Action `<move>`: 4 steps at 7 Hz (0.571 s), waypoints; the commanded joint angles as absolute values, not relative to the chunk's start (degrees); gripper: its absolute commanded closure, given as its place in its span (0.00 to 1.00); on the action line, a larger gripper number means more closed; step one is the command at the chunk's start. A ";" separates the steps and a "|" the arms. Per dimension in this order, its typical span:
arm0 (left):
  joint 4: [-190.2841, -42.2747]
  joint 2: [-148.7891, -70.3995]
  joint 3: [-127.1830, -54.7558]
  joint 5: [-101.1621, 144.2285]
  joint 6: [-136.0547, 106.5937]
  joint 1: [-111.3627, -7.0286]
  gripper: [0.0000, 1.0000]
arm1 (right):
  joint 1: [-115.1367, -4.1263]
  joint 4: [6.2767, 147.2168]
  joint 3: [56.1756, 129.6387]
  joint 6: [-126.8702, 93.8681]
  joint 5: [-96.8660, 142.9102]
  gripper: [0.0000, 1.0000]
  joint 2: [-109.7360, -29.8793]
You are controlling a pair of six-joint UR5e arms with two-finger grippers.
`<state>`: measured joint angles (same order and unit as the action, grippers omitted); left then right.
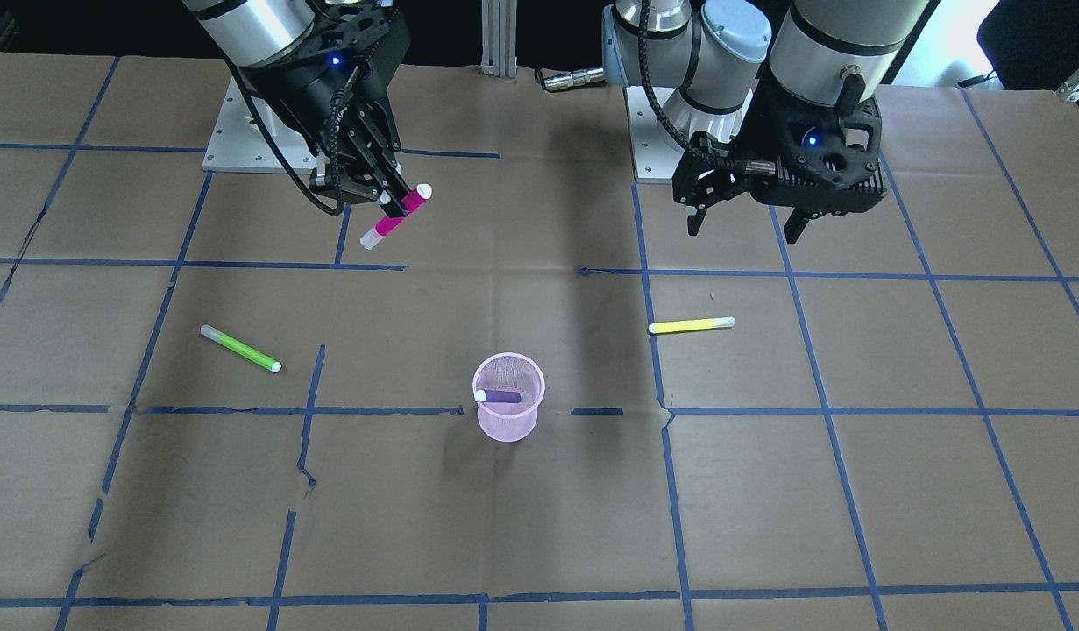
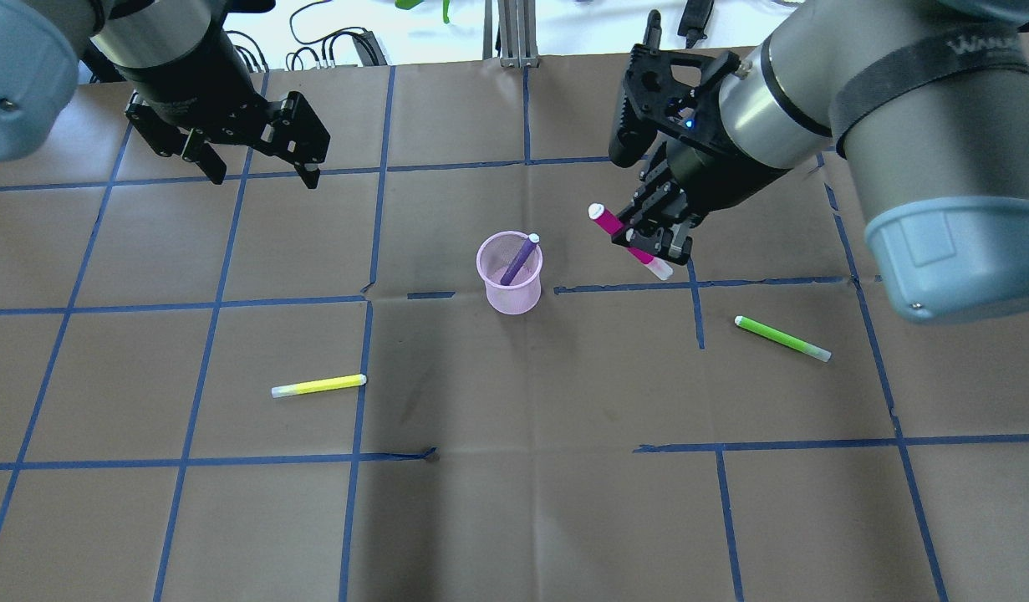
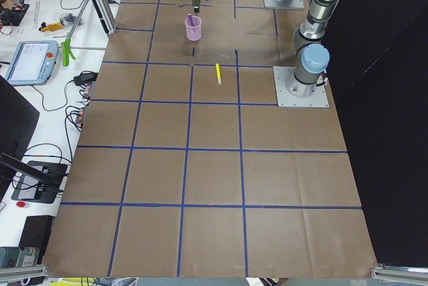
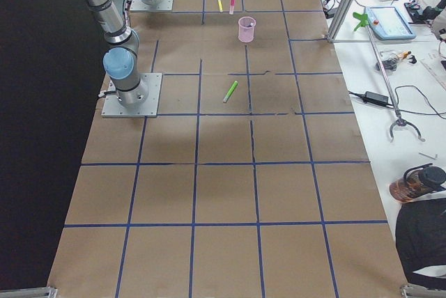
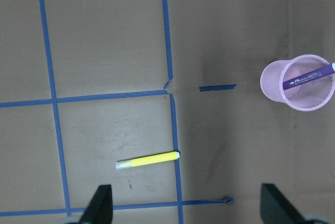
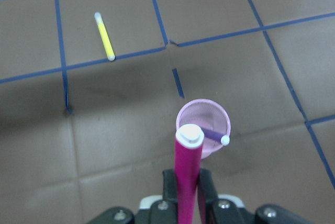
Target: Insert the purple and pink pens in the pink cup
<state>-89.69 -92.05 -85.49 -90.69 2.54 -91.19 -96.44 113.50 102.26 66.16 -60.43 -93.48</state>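
The pink mesh cup [image 2: 510, 273] stands upright at the table's middle with the purple pen [image 2: 520, 258] leaning inside it; both also show in the front view, the cup [image 1: 506, 397] and the pen [image 1: 500, 397]. My right gripper [image 2: 654, 234] is shut on the pink pen [image 2: 629, 242] and holds it tilted in the air, to the right of the cup and apart from it. In the right wrist view the pink pen [image 6: 187, 174] points toward the cup [image 6: 203, 127]. My left gripper [image 2: 259, 171] is open and empty, high at the far left.
A yellow pen [image 2: 318, 385] lies on the table left of the cup. A green pen [image 2: 782, 338] lies to the right. Brown paper with blue tape lines covers the table. The arm bases stand at the table's robot side.
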 commanded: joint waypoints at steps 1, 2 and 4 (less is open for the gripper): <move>-85.70 -92.02 -86.66 -90.09 1.50 -91.23 0.02 | -101.49 128.07 102.13 56.05 -57.74 0.95 -87.31; -85.61 -92.02 -86.66 -90.09 1.58 -91.23 0.02 | -102.99 133.97 102.13 51.98 -57.83 0.95 -84.75; -85.61 -92.02 -86.75 -90.26 2.02 -91.23 0.02 | -103.18 136.40 102.30 51.33 -57.92 0.95 -81.49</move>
<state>-85.71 -91.98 -86.70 -90.26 1.94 -91.23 -102.87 134.65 102.25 52.10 -57.91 -83.53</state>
